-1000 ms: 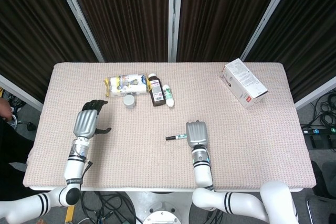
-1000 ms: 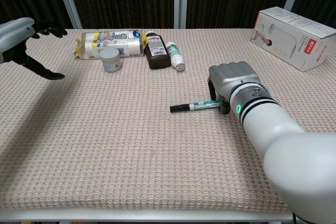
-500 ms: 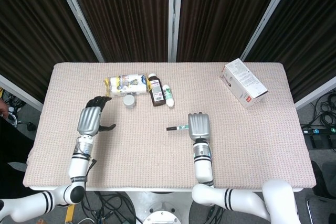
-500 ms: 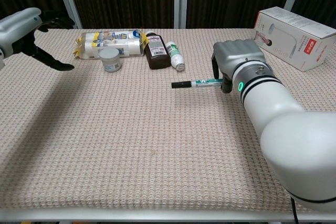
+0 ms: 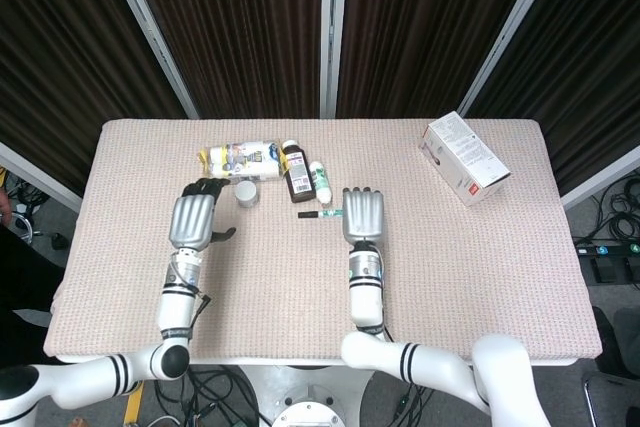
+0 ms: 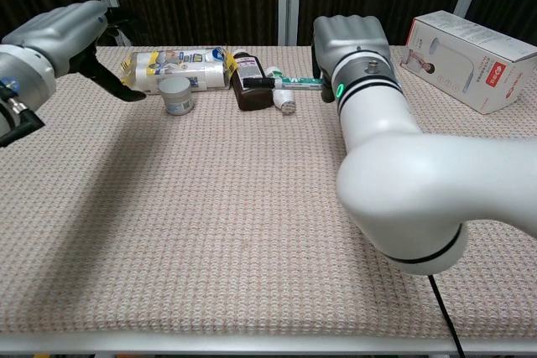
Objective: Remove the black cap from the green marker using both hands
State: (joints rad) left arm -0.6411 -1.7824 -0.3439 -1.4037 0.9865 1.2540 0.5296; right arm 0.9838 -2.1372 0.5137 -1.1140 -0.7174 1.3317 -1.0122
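The green marker [image 5: 326, 214] [image 6: 294, 81] with its black cap [image 5: 305, 215] [image 6: 258, 81] pointing left is held level above the table by my right hand [image 5: 363, 215] [image 6: 351, 39], which grips its right end. My left hand [image 5: 195, 219] [image 6: 71, 31] hovers over the left part of the table, fingers apart and holding nothing, well left of the cap.
Behind the marker lie a brown bottle [image 5: 297, 171] [image 6: 248, 81], a small white bottle [image 5: 319, 183], a grey jar [image 5: 246, 193] [image 6: 177, 95] and a yellow-white packet [image 5: 238, 160] [image 6: 176, 69]. A white box [image 5: 465, 158] [image 6: 471, 48] stands at the back right.
My right hand has lifted the marker off the table and carried it up and to the left. My left hand has moved right, toward the middle.
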